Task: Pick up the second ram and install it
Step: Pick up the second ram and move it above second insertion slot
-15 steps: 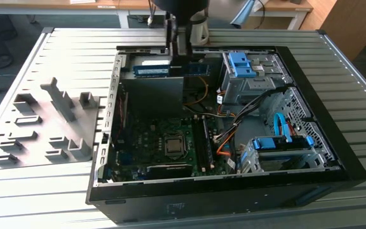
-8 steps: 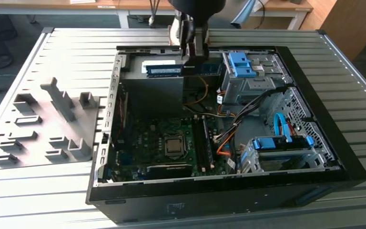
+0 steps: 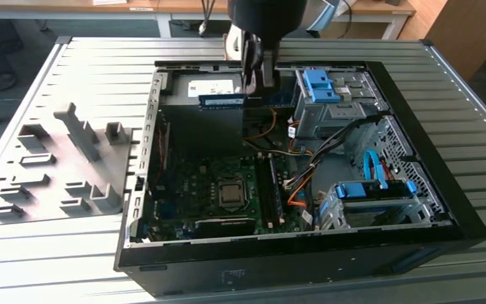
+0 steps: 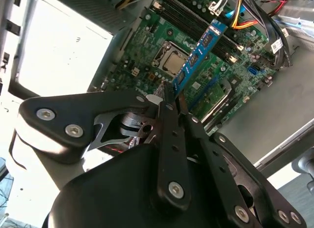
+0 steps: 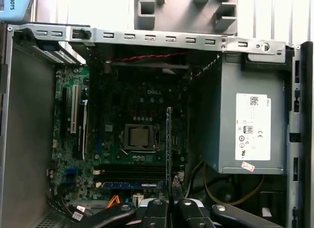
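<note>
The second ram (image 3: 222, 101) is a dark stick with a blue-white label. My gripper (image 3: 258, 87) is shut on the middle of it and holds it level in the air over the far end of the open computer case (image 3: 138, 209). In the second wrist view the ram (image 4: 198, 53) sticks out from the closed fingers (image 4: 169, 107) above the green motherboard (image 4: 147, 66). The first wrist view shows the ram (image 5: 169, 144) edge-on, hanging just right of the processor socket (image 5: 140, 137) and crosswise to the long memory slots (image 5: 130, 171).
The silver power supply (image 5: 245, 125) sits close beside the ram. Blue drive cages (image 3: 321, 85) and orange and blue cables (image 3: 298, 196) crowd the exterior view's right side of the case. Gray plastic holder blocks (image 3: 66, 164) stand on the table at the exterior view's left.
</note>
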